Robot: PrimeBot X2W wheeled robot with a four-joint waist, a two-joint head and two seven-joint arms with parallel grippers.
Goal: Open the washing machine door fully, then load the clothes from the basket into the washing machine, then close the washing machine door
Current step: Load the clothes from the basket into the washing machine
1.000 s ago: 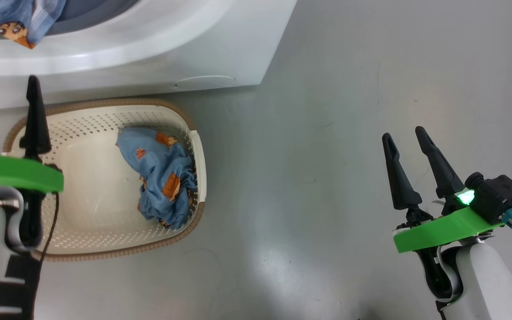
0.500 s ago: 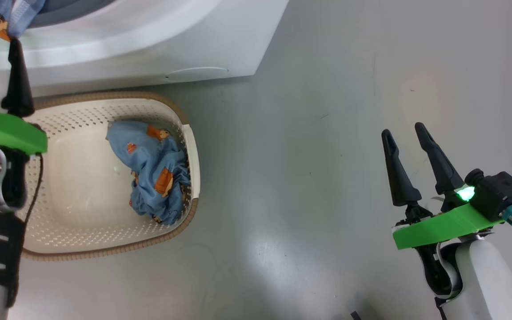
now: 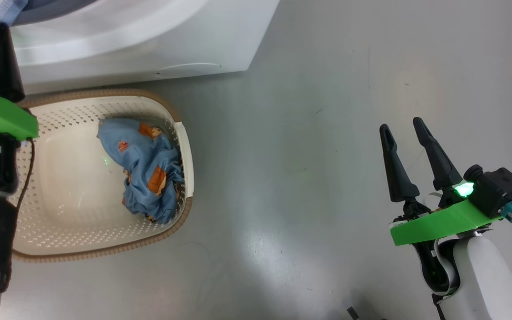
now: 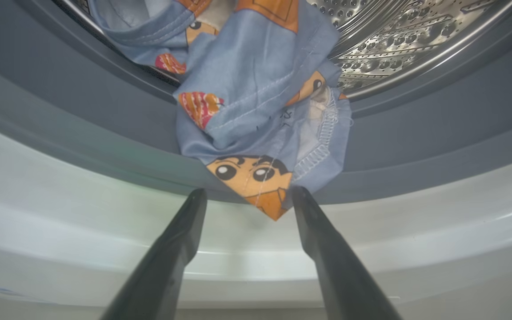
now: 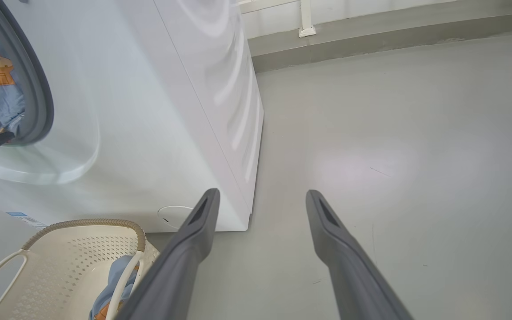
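Note:
The washing machine (image 3: 118, 40) stands white at the top left, and its door is out of view. One piece of the clothes (image 4: 256, 98), blue with cartoon faces, hangs out of the steel drum (image 4: 398, 35) over the grey gasket (image 4: 60, 115). My left gripper (image 4: 248, 195) is open just below it, the cloth's lower corner between the fingertips; one finger (image 3: 5, 66) shows in the head view. Another blue piece (image 3: 145, 173) lies in the basket (image 3: 82, 115) on the floor. My right gripper (image 3: 400, 125) hovers open and empty over bare floor, far right of the basket.
The grey floor (image 3: 305, 155) spreads to the right of the machine and basket. A round white flap (image 5: 174, 217) sits low on the machine's front. In the right wrist view the basket (image 5: 78, 258) is at lower left and a wall base (image 5: 371, 40) runs along the far side.
My left gripper has moved from over the basket's left edge to the machine's opening. The head camera has shifted slightly. The right gripper holds its place.

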